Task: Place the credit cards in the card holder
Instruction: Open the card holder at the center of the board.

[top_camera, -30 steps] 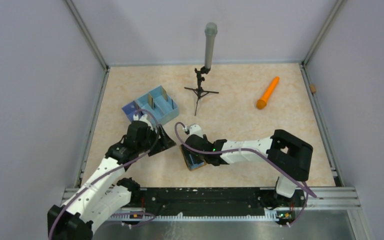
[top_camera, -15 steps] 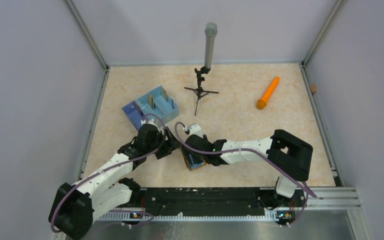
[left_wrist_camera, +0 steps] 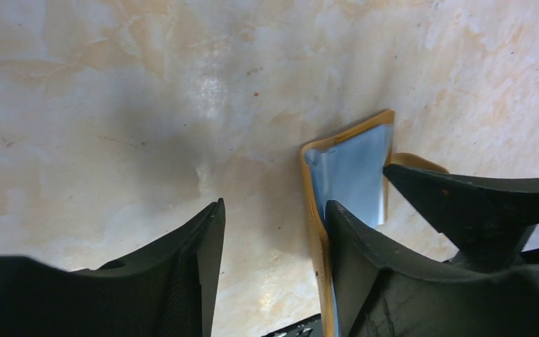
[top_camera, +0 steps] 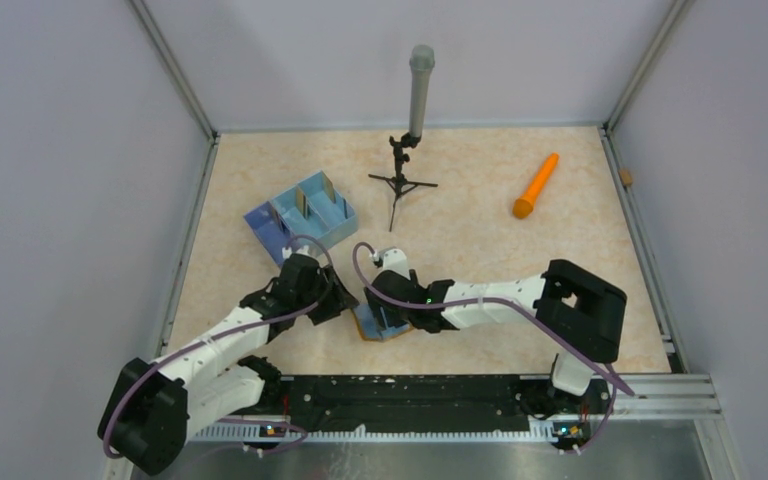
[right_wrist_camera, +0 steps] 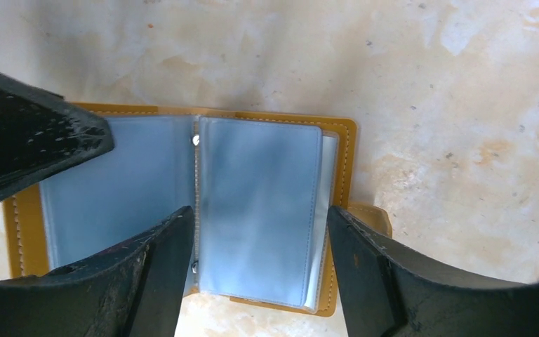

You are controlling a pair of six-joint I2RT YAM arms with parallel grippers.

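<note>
Right fingers (right_wrist_camera: 372, 281) spread wide, straddling the card holder (right_wrist_camera: 260, 210) and its blue pocket page, gripping nothing. Left fingers (left_wrist_camera: 182, 281) parted too, empty, one beside the raised cover. The holder lies open on the desk (top_camera: 460, 200) between both arms. Best to press that cover flat first. Since half a second ago it has splayed wider leftward; credit cards (top_camera: 301, 201) stand in the blue tray (top_camera: 345, 222).

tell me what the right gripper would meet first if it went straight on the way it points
Most likely the card holder: the right gripper points at its open blue pocket page, open jaws either side of it. Depth is unclear, but nothing else shows between.
</note>
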